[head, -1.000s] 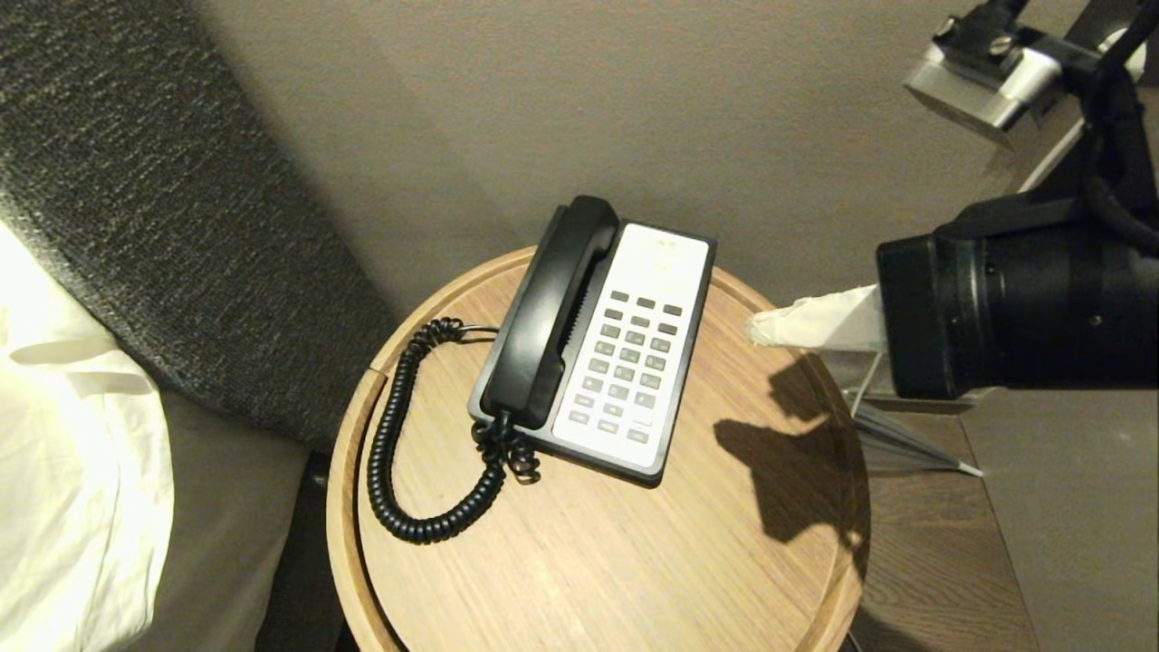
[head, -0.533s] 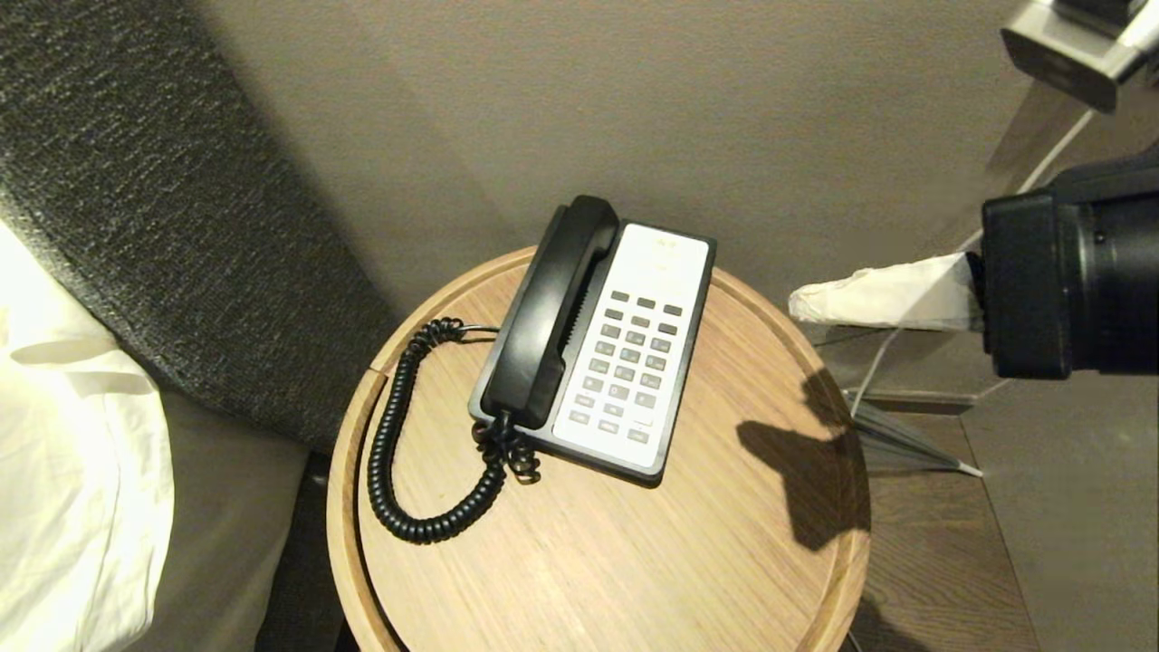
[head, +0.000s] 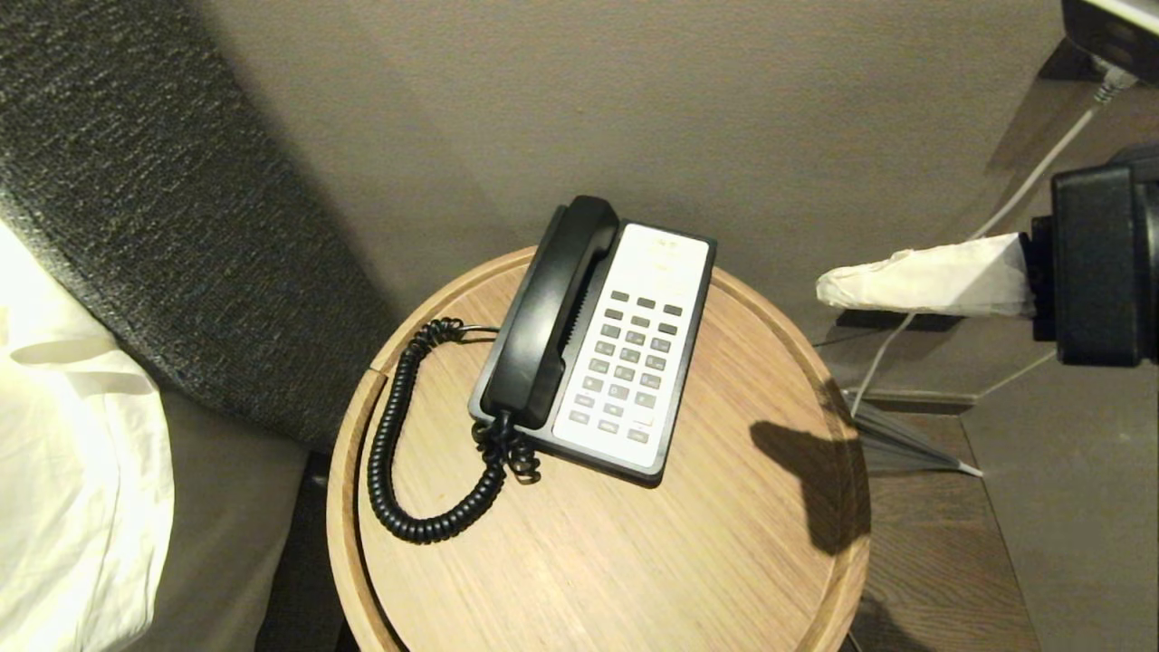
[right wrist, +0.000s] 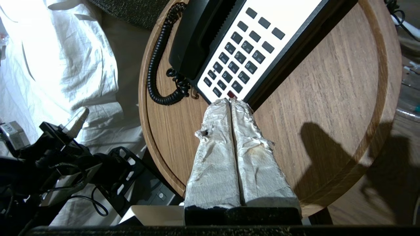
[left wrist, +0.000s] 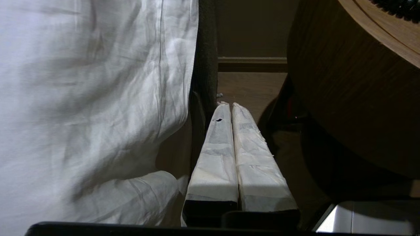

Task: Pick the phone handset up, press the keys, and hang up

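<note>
The black phone handset (head: pixel 552 317) lies in its cradle on the left side of the black-and-white phone base (head: pixel 675 358), its coiled cord (head: pixel 394 453) looping over the round wooden table (head: pixel 634 561). The right wrist view shows the handset (right wrist: pixel 197 36) and the grey keys (right wrist: pixel 239 62) from close by. My right gripper (head: pixel 824 288) hovers off the table's right edge, white-wrapped fingers shut and empty, pointing at the phone; in its own wrist view the right gripper (right wrist: pixel 230 101) appears just short of the base's near corner. My left gripper (left wrist: pixel 228 106) hangs low, shut and empty.
White bedding (head: pixel 63 453) and a dark grey headboard (head: pixel 163 199) lie left of the table. In the left wrist view the bedding (left wrist: pixel 82 98) and the table's side (left wrist: pixel 344 82) flank a narrow gap of floor. A thin white cable (head: pixel 869 362) runs down at the right.
My right gripper has drawn back to the right, off the table, and its shadow has slid toward the table's right edge. The phone and handset have not moved.
</note>
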Motion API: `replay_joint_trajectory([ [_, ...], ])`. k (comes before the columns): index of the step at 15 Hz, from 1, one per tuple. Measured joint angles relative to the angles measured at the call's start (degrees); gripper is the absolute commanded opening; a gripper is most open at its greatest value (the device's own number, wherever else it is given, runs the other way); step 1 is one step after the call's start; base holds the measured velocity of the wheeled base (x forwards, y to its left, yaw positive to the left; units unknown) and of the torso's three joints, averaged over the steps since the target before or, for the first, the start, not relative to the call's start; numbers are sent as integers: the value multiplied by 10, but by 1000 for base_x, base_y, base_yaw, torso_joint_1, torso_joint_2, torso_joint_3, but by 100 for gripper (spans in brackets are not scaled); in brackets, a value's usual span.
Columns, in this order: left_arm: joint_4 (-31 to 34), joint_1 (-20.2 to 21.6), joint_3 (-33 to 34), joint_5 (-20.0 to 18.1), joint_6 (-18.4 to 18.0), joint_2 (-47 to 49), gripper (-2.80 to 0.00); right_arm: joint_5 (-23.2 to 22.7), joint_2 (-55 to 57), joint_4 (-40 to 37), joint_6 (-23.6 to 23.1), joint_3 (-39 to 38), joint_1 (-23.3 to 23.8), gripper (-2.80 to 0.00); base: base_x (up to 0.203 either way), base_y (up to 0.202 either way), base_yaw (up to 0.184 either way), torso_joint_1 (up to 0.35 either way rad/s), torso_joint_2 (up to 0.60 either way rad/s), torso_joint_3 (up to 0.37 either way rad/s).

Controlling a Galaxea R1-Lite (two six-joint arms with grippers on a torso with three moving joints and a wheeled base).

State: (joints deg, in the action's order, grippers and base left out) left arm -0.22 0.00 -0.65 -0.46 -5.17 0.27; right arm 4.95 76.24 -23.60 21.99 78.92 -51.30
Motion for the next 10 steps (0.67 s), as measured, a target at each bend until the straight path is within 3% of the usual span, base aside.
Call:
replay_joint_trajectory([
  [3,-24,0,6,-1,17,-1,-280,2,-6,-1,0,-3,0,-280,0,0,0,0,0,0],
  [5,-49,0,6,-4,5,-2,-280,5,-12,-3,-1,-7,0,-280,0,0,0,0,0,0],
  [10,-51,1,7,-1,24,-3,-280,23,-38,-1,-1,-32,0,-280,0,0,0,0,0,0],
])
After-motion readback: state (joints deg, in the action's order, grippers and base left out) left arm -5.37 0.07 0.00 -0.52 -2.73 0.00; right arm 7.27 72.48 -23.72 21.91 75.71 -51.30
